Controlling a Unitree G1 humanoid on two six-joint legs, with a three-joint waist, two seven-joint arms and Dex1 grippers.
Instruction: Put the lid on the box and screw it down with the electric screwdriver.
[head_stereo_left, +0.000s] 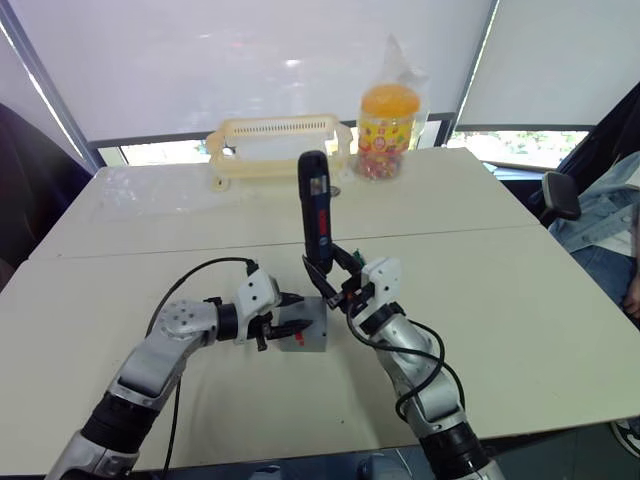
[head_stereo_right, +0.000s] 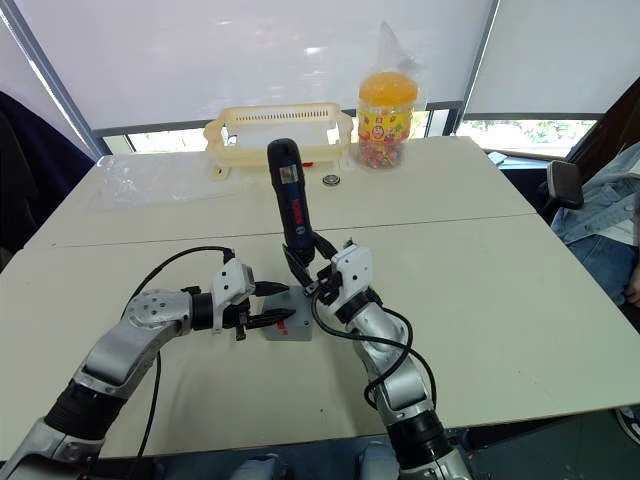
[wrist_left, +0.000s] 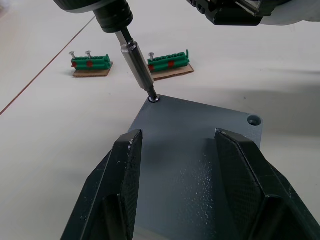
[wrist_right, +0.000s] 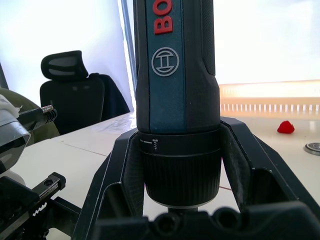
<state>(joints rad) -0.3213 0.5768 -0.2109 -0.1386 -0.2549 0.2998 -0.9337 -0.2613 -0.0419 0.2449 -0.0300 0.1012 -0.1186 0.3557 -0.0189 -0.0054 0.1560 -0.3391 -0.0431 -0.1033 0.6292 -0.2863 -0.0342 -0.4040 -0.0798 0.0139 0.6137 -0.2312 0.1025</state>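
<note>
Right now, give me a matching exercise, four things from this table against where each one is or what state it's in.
Things:
1. electric screwdriver
2. lid
3. yellow-lidded jar
4. green screw holders

States:
A. far table edge, beside the cream basket
B. upright in the right gripper, bit in a corner screw
C. flat under the left gripper's fingers
D. on the table beyond the lid

Pairs: 1-B, 2-C, 3-A, 4-D
</note>
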